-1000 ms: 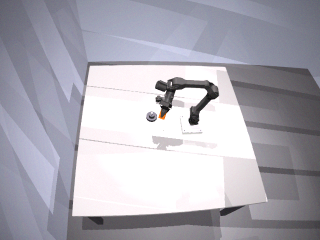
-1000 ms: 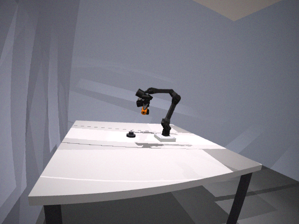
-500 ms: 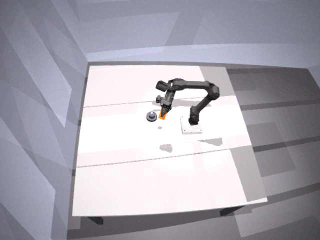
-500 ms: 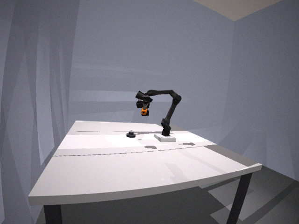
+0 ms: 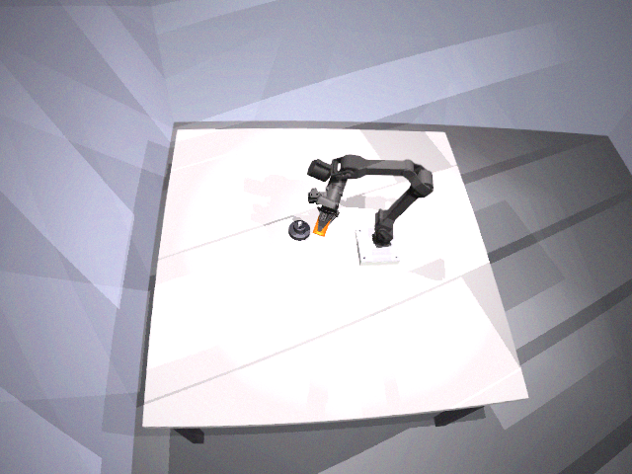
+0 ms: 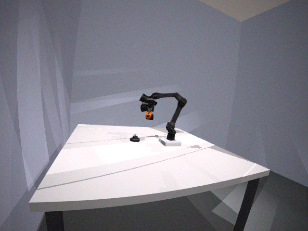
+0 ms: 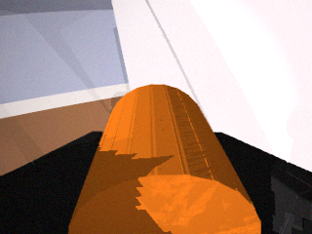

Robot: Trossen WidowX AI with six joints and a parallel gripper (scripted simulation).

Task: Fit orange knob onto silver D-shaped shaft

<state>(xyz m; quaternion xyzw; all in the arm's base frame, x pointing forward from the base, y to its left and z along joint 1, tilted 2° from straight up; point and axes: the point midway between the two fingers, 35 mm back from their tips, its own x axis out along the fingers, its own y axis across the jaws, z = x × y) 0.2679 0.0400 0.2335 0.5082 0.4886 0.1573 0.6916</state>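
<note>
The orange knob (image 5: 320, 233) (image 6: 148, 113) (image 7: 151, 127) is held high above the table. My gripper (image 5: 323, 224) (image 6: 149, 115) (image 7: 157, 142) is shut on it, with a black finger on each side in the wrist view. The knob is strongly tilted; in the exterior view its end with a dark hole faces the camera. The hole's flat side is too small to make out. The dark round pedestal (image 5: 299, 236) (image 6: 134, 140) stands on the table, left of the knob in the top and exterior views. The silver shaft (image 5: 299, 223) (image 6: 134, 134) stands up from it, bare; its flat side cannot be made out.
The arm's white base plate (image 5: 378, 257) (image 6: 171, 143) is on the white table (image 5: 306, 326) (image 6: 149, 179), right of the pedestal. The arm arches above the table. Bands of light and shadow cross the tabletop.
</note>
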